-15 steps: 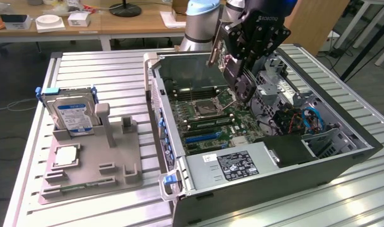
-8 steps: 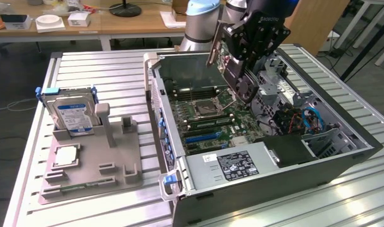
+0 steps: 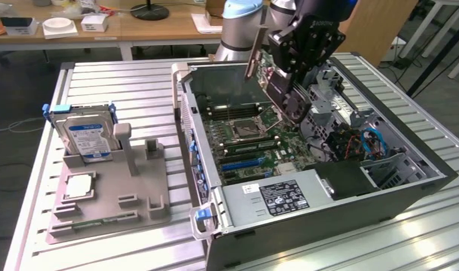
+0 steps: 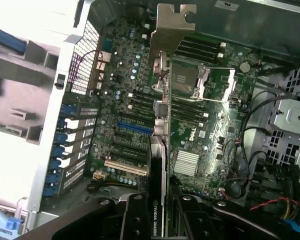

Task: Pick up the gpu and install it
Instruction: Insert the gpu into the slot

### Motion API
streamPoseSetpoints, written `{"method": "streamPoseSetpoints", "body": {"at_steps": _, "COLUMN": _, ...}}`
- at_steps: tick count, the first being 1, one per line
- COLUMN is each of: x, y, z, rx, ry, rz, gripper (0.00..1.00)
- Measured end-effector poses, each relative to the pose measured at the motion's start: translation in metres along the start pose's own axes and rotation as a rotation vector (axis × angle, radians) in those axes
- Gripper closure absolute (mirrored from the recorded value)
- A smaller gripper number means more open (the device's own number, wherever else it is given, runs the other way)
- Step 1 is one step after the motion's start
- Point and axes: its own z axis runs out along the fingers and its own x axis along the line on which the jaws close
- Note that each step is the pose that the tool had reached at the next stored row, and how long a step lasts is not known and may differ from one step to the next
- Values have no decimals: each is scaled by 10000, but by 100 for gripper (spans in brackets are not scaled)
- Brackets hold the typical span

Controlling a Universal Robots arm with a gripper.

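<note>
Gripper [image 4: 162,207] clamped on gpu [image 4: 159,115], upper centre of exterior view, above mobo [image 4: 115,75]; we flag risk: if tilted, it may miss PCIe slot [image 4: 135,128] and jam.

We find the case [image 3: 327,220] open above; the gpu [image 4: 160,90] hangs over its motherboard [image 4: 120,100], cables [image 3: 368,141] crowding the exterior view's right.

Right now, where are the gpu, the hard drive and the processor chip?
gpu [image 4: 171,30], wrist view, on its silvery metal bracket.
hard drive [image 3: 89,139], exterior view, on its blue-white label.
processor chip [image 3: 78,186], exterior view, on its silver top face.
</note>
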Motion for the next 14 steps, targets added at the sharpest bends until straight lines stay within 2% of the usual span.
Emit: {"method": "streamPoseSetpoints", "body": {"at_steps": 14, "x": -25, "y": -6, "z": 13, "rx": 73, "ry": 29, "rz": -1403, "gripper": 74}}
